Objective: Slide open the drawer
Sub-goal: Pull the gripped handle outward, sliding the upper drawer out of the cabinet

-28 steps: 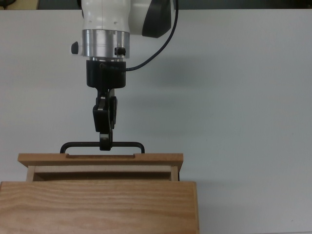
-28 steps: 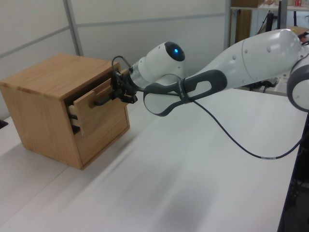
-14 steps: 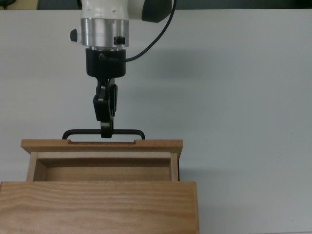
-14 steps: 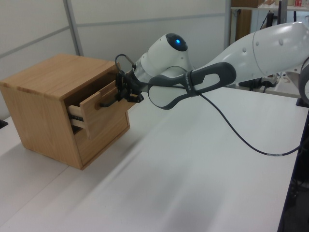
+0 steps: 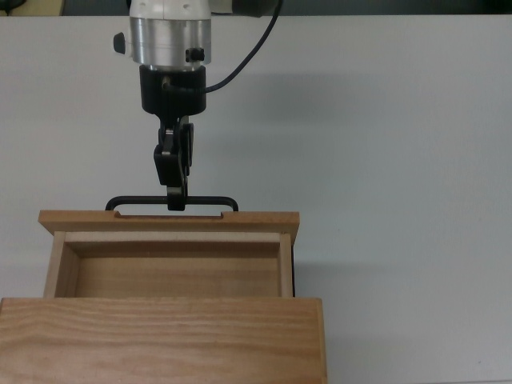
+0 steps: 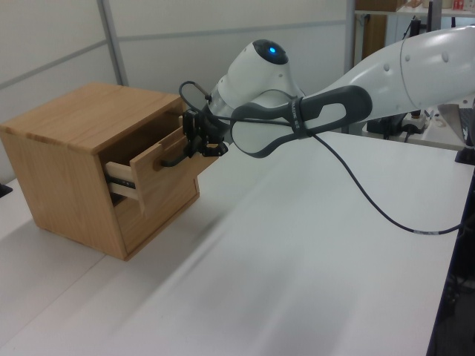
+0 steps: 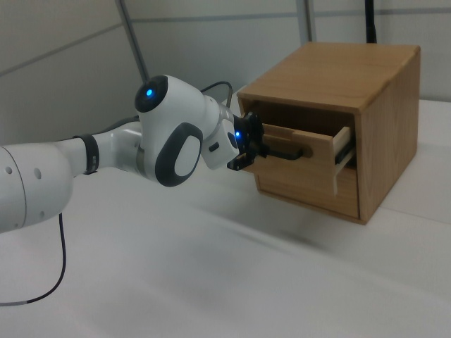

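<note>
top view, left to right: wooden cabinet (image 5: pixel 160 340) fills the lower left, its grained top slab along the bottom edge. the drawer (image 5: pixel 168 256) sticks out from under that slab toward the top of the picture, its bare wooden inside showing, front panel lying crosswise. the black handle (image 5: pixel 172 202) stands off the front panel, just above it. gripper (image 5: pixel 176 200) comes straight down from the upper edge, fingers clenched on the handle near the middle of the bar, about at the panel's centre. silver wrist flange and a black cable (image 5: pixel 240 68) above it, cable curving off toward the top view's right. the white table (image 5: pixel 400 200) takes up the rest. left view: cabinet (image 6: pixel 67 163) sits at the left view's left on the table (image 6: pixel 297 282); drawer (image 6: pixel 159 159) is the upper one, pulled partway out toward the left view's right, side rail showing; a lower drawer front below it sits flush. gripper (image 6: pixel 194 144) is at the handle (image 6: pixel 172 159), the white arm (image 6: pixel 312 96) reaching in from the left view's right, cable (image 6: pixel 371 208) drooping to the table. right view: arm (image 7: pixel 106 162) enters from the right view's left, blue light on the joint; gripper (image 7: pixel 259 149) is closed on the handle (image 7: pixel 285 153); drawer (image 7: pixel 303 158) juts from the cabinet (image 7: pixel 352 105) at the right view's right.
</note>
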Robot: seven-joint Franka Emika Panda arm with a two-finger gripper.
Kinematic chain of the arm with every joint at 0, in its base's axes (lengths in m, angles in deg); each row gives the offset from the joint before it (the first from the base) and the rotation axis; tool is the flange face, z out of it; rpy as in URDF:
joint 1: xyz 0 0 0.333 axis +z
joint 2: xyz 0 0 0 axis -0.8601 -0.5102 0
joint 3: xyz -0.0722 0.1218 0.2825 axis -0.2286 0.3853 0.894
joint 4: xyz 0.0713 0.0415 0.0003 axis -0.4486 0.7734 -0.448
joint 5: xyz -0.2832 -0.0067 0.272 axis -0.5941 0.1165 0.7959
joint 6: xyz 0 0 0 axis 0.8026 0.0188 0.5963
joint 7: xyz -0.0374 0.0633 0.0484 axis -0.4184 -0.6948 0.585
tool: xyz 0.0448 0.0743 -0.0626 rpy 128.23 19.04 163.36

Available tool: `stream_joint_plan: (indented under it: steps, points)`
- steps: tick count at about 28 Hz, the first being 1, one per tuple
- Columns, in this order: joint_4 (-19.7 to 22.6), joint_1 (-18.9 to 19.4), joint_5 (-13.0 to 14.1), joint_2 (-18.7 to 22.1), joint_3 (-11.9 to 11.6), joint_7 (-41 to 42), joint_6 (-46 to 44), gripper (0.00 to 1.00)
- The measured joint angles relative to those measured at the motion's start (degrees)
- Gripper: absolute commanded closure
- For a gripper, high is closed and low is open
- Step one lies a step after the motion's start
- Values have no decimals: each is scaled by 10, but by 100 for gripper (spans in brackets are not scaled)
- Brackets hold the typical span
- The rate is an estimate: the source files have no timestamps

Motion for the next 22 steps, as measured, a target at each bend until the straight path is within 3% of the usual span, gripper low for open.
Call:
stream_joint_plan:
  steps: [22]
  points:
    - [1,0,0,26,0,0,-147,100]
